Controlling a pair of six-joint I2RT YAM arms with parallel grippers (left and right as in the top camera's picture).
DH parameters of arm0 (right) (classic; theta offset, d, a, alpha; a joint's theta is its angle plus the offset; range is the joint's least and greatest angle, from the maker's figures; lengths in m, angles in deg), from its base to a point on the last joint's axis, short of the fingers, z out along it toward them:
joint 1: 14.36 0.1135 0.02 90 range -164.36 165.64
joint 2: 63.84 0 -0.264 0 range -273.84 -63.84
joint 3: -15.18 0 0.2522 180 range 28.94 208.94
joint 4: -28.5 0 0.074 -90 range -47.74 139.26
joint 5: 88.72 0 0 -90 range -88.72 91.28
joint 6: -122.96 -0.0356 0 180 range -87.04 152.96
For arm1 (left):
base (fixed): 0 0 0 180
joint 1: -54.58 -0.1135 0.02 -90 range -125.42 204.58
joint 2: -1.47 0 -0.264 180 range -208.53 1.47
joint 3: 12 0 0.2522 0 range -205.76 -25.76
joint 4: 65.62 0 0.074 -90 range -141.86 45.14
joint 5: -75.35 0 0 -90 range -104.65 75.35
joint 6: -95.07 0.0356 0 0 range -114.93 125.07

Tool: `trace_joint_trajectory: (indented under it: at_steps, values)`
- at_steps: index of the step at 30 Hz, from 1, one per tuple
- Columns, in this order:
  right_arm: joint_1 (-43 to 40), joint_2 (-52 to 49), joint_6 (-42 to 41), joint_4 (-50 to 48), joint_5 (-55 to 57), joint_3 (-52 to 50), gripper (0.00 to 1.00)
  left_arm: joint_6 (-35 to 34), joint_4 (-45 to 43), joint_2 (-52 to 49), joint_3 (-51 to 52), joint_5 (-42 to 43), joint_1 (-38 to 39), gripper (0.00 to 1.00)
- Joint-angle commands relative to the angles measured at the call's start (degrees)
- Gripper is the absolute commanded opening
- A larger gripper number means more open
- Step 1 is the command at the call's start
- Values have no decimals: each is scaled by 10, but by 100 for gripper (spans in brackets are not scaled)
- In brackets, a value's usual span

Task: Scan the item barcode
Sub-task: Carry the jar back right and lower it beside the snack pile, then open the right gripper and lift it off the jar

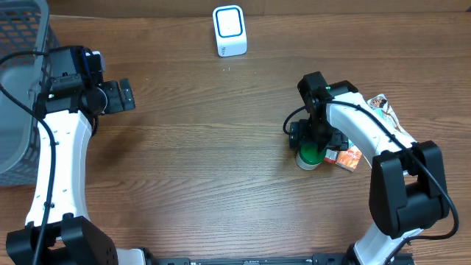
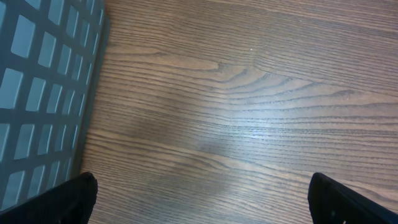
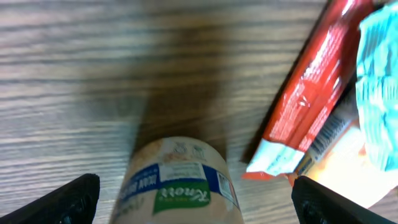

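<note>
The right gripper (image 3: 199, 202) hangs over a jar (image 3: 180, 180). Its two fingers (image 3: 68, 202) stand wide apart with the jar between them. In the right wrist view there is bare table (image 1: 221, 147) on either side of the jar, so neither finger touches it and nothing is held. The jar has a green top in the overhead view and a white and green label. It sits at the right of the table, well apart from the scanner (image 1: 229, 31) at the far edge.

The left gripper (image 1: 121, 96) is also spread wide. Its fingers (image 2: 62, 202) are empty above bare wood, just beside the basket (image 2: 37, 93).

Count: one jar, one scanner, one basket. There are two packets just right of the jar, a red packet (image 3: 305, 106) and a teal packet (image 3: 379, 87). I cannot tell whether the pale orange patch under them is a third.
</note>
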Motion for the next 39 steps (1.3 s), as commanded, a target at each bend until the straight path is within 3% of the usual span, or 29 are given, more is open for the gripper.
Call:
trace_joint_trajectory:
  at_steps: [1,20,39]
  values:
    - [-2,14,4,-2,5,15,100,-5,0,-3,-4,-1,1,100]
    - [-2,14,4,-132,5,15,100,-5,0,-3,-4,-2,1,100]
    - [-2,20,4,-139,5,15,100,-5,0,-3,-4,-2,1,100]
